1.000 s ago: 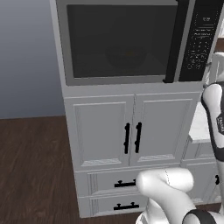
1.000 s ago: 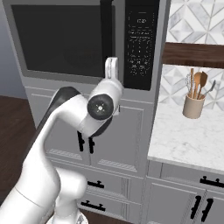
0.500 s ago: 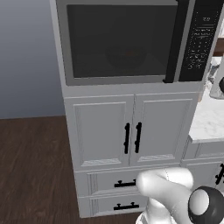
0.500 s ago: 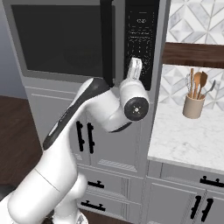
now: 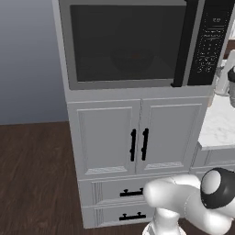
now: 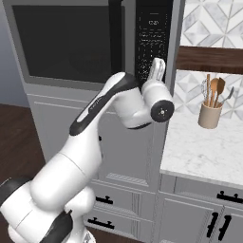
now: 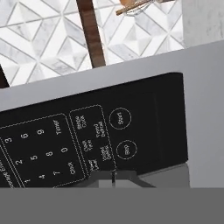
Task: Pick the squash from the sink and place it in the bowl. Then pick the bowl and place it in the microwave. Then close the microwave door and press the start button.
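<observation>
Inspector: Left base view, from the left: the microwave door (image 5: 124,43) sits flush and closed, a bowl (image 5: 131,57) showing dimly behind its dark glass, with the black bar handle (image 5: 182,43) and keypad (image 5: 208,43) to its right.

Clerk: And the pincer (image 7: 113,177)?

Inspector: Clenched, gripping nothing, fingertips together just short of the keypad, near the weight defrost button. A utensil crock (image 6: 210,115) stands on the surface (image 6: 209,152) at right.
</observation>
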